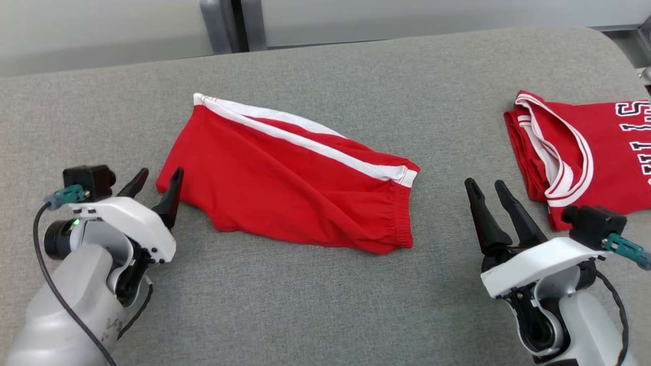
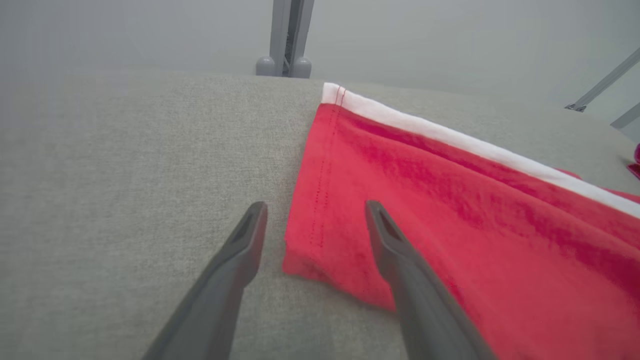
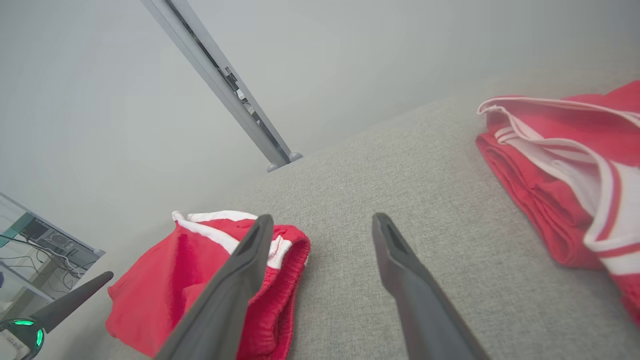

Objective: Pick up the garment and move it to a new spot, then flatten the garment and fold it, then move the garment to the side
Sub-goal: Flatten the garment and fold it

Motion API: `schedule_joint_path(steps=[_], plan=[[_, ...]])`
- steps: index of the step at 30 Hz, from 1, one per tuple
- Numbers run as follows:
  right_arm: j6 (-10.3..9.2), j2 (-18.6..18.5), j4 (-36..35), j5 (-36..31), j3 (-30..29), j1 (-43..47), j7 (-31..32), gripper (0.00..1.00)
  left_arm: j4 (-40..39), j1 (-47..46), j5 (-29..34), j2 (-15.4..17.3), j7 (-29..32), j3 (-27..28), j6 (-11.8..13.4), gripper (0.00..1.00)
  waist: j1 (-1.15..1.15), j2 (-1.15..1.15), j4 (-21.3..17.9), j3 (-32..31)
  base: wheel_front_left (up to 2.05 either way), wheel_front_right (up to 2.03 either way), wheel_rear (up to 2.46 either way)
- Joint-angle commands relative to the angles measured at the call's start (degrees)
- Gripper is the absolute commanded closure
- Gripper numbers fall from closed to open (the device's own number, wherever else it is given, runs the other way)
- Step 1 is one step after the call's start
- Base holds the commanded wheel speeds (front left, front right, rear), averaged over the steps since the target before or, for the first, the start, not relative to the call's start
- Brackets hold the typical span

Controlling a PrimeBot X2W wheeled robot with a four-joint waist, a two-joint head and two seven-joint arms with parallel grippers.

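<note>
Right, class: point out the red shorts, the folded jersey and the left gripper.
red shorts (image 1: 285, 188), head view, middle of red panel
folded jersey (image 1: 605, 134), head view, red front
left gripper (image 1: 161, 172), head view, between its fingertips

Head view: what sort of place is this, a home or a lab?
Likely a lab or test cell: a grey fabric-covered worktable holding red shorts and a folded red jersey, bare metal framing behind it, and cabled equipment nearby.
</note>
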Motion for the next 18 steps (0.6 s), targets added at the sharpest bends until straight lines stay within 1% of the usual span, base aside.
schedule_joint_path(steps=[1,7,10,18], plan=[[0.0,-0.4,-1.9,-0.5,-0.7,1.3,1.0,0.0,-0.2,0.9,-0.7,0.5,-0.1,0.6,0.2,0.0,0.0,0.0,-0.4,-0.6,0.0,0.0,0.0],[0.0,-0.4,-7.1,-0.5,-1.1,3.8,3.8,0.0,-0.4,2.2,-2.7,1.0,2.3,1.3,0.4,0.0,0.0,0.0,-1.4,-1.0,0.0,0.0,0.0],[0.0,-0.4,-8.5,-0.4,-0.8,4.2,4.4,0.0,-0.1,2.3,-3.2,1.0,3.8,1.4,0.5,0.0,0.0,0.0,-1.8,-0.8,0.0,0.0,0.0],[0.0,-0.4,-11.9,-0.2,0.4,4.6,5.8,0.0,1.4,0.5,-4.4,1.7,6.0,2.1,1.6,0.0,0.0,0.0,-3.7,0.7,0.0,0.0,0.0]])
